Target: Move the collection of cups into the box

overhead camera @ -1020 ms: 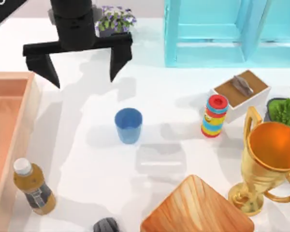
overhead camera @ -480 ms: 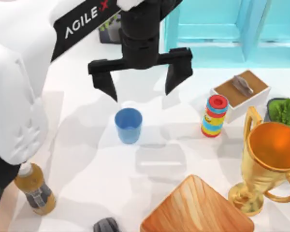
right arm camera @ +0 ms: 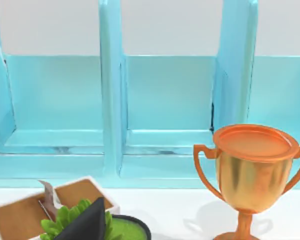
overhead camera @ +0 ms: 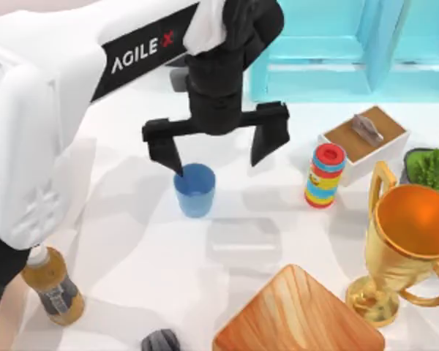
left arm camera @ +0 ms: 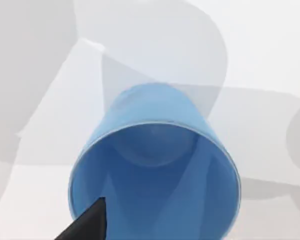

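Left hand (overhead camera: 218,151) poised over the plain blue cup (overhead camera: 194,189) near the table's (overhead camera: 132,256) centre, fingers spread wide apart; one fingertip (overhead camera: 177,167) at the cup's rim, the other well to the cup's right, above bare table. Actual contact at the rim not determinable. Cup upright, open mouth up, nothing visible inside in the left wrist view (left arm camera: 155,185), where a dark fingertip (left arm camera: 90,222) overlaps the rim's edge.

Wooden box largely hidden behind the left arm's white casing; a pale sliver at the lower left edge possibly its wall, not confirmable. Blue-patterned white cup not located.

Juice bottle (overhead camera: 51,287) partly covered by the arm at lower left. Dark object (overhead camera: 161,341) cut off at the bottom edge, unidentifiable. Wooden board (overhead camera: 296,314) cut off at the bottom.

Gold trophy (overhead camera: 410,241) at right, bowl empty. Small white box with brown top (overhead camera: 366,142), stacked ring toy (overhead camera: 325,175) and green plant (overhead camera: 430,170) nearby. Turquoise shelving (overhead camera: 336,44) behind.

Right hand: one dark fingertip (right arm camera: 87,222) visible in its wrist view, spread of fingers not determinable.
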Robot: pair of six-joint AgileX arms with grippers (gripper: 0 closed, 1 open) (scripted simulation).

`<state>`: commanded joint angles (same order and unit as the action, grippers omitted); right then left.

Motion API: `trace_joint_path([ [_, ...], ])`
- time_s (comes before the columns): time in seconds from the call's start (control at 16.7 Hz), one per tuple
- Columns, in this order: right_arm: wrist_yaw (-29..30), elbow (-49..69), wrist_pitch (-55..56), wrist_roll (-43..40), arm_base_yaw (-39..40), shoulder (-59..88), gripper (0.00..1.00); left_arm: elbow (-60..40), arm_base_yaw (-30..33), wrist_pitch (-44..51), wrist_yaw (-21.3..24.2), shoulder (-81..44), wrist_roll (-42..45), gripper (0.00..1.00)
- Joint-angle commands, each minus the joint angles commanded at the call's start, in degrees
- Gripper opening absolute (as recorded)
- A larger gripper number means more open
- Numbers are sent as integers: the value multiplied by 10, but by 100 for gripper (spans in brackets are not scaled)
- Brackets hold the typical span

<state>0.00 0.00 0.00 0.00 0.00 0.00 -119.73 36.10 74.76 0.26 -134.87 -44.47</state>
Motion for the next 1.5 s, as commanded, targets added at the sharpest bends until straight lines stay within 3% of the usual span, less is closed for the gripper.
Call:
trace_joint_path([
  [0.24,0,0,0,0,0,0,100,89,0,-92,0,-3,0,100],
  [0.54,0,0,0,0,0,0,100,100,1,-103,0,-4,-1,100],
  [1.32,0,0,0,0,0,0,100,100,1,-103,0,-4,-1,2],
  [1.5,0,0,0,0,0,0,100,100,1,-103,0,-4,-1,0],
])
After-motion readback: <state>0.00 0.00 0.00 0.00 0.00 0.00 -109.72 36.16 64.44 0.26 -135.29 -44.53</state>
